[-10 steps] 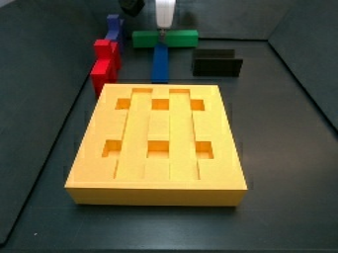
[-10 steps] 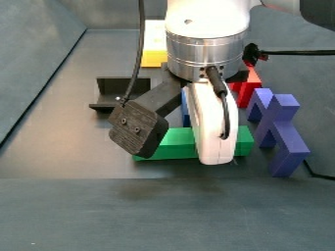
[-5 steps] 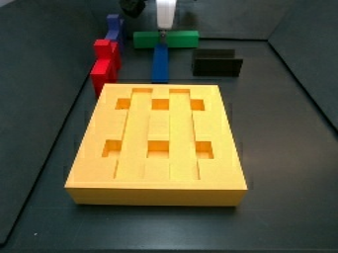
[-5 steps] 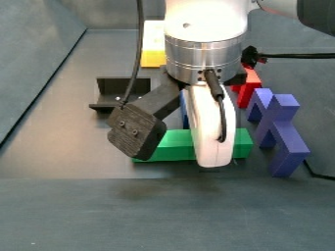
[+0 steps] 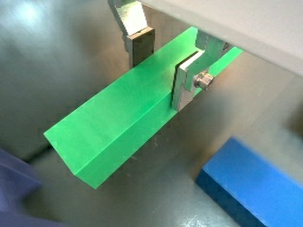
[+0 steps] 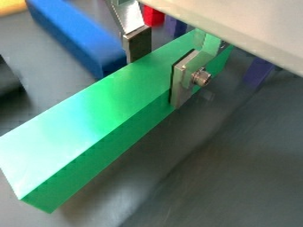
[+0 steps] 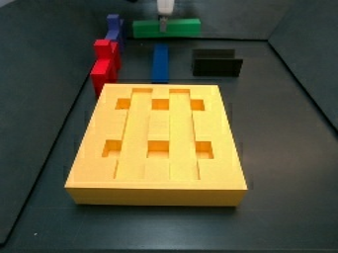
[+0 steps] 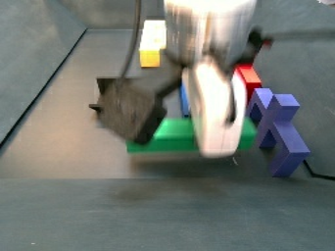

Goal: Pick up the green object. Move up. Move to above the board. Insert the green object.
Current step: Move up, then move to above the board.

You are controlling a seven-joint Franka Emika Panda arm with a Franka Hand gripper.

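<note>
The green object (image 5: 119, 120) is a bright green bar clamped across its width between the silver fingers (image 5: 190, 75) of my gripper (image 5: 164, 75). The other wrist view shows the same hold, gripper (image 6: 160, 73) shut on the green object (image 6: 95, 146). In a side view the green object (image 7: 181, 29) hangs at the far end under the gripper (image 7: 162, 16), beyond the board (image 7: 158, 190), an orange-yellow block with six square holes. Another side view is motion-blurred: the green object (image 8: 167, 135) sits under the gripper (image 8: 213, 132), and the board (image 8: 153, 44) is mostly hidden behind the arm.
A blue bar (image 7: 160, 61) lies between the board and the green object, also in the wrist views (image 6: 77, 35). A red piece (image 7: 103, 59) stands left of it. The black fixture (image 7: 218, 62) stands to the right. A purple piece (image 8: 281, 132) stands beside the gripper.
The gripper has risen with the green object held in it; the bar has come off the floor. The latest side view is blurred by this motion.
</note>
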